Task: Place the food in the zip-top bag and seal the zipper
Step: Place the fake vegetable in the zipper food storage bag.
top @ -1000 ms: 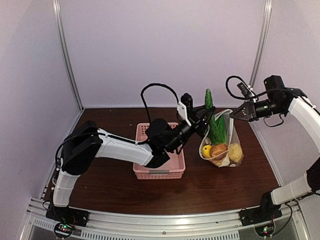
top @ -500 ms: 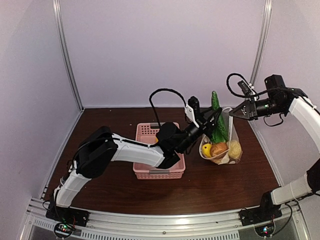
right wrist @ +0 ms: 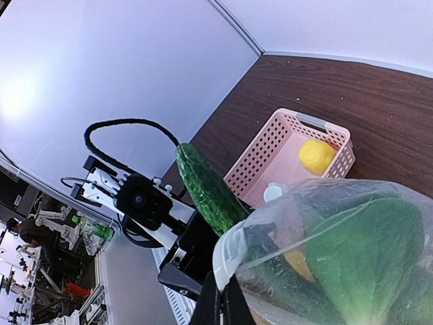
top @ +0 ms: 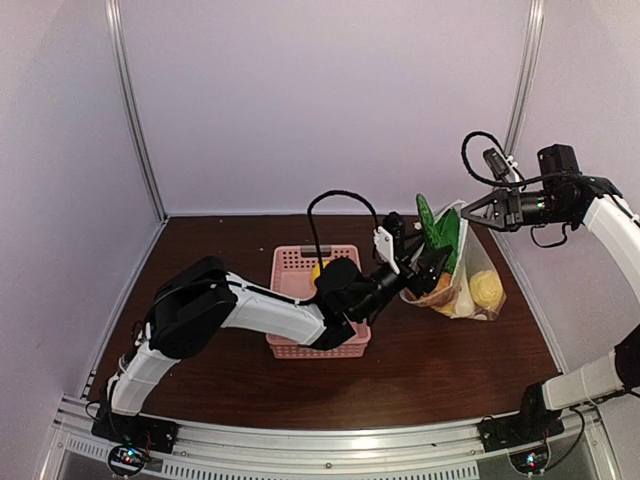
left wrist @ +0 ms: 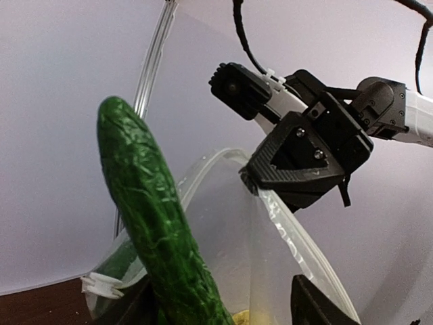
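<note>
On your left, the pink basket [top: 312,347] sits on the table [top: 450,375] and holds one yellow lemon [right wrist: 316,154]. Just right of it, your left gripper [top: 420,262] is at the mouth of the zip-top bag [top: 478,262]. Its jaws stand apart, wider than the cucumber [left wrist: 159,230] rising between them. The cucumber leans inside the bag, its top poking above the rim. Beside it lies the green leafy vegetable [right wrist: 365,250], with an orange piece [top: 440,287] and a yellow piece [top: 487,288] lower down. Farthest right, your right gripper [top: 472,210] is clamped on the bag's mouth edge, and the zipper [left wrist: 287,227] is unsealed.
</note>
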Controlling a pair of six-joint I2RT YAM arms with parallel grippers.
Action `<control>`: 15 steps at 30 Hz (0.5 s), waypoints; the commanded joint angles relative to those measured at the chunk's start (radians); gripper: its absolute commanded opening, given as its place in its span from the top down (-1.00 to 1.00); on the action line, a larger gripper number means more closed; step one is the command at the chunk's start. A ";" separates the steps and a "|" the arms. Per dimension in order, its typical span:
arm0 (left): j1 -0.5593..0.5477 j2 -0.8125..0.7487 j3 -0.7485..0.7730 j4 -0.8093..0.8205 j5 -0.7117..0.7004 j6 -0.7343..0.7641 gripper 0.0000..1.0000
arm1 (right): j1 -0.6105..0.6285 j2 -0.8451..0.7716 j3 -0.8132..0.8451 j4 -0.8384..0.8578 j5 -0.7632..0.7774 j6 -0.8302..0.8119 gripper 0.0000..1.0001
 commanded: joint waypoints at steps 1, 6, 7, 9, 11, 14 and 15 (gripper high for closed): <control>-0.003 -0.157 -0.072 0.038 0.002 0.095 -0.49 | -0.033 -0.021 0.028 0.036 -0.039 -0.005 1.00; 0.001 -0.339 -0.178 -0.119 0.046 0.188 -0.73 | -0.035 -0.025 0.001 0.044 -0.013 -0.018 1.00; 0.002 -0.370 -0.202 -0.161 0.046 0.193 -0.75 | -0.036 -0.025 0.003 0.033 0.004 -0.035 1.00; 0.007 -0.427 -0.247 -0.252 0.028 0.202 -0.76 | -0.035 -0.027 0.004 0.007 0.041 -0.066 1.00; 0.013 -0.488 -0.257 -0.399 -0.008 0.203 -0.76 | -0.034 -0.030 0.005 -0.020 0.083 -0.093 1.00; 0.036 -0.563 -0.149 -0.813 0.013 0.165 -0.78 | -0.034 -0.032 0.003 -0.054 0.130 -0.132 1.00; 0.045 -0.575 -0.099 -0.952 0.018 0.135 -0.78 | -0.034 -0.032 0.001 -0.063 0.143 -0.147 1.00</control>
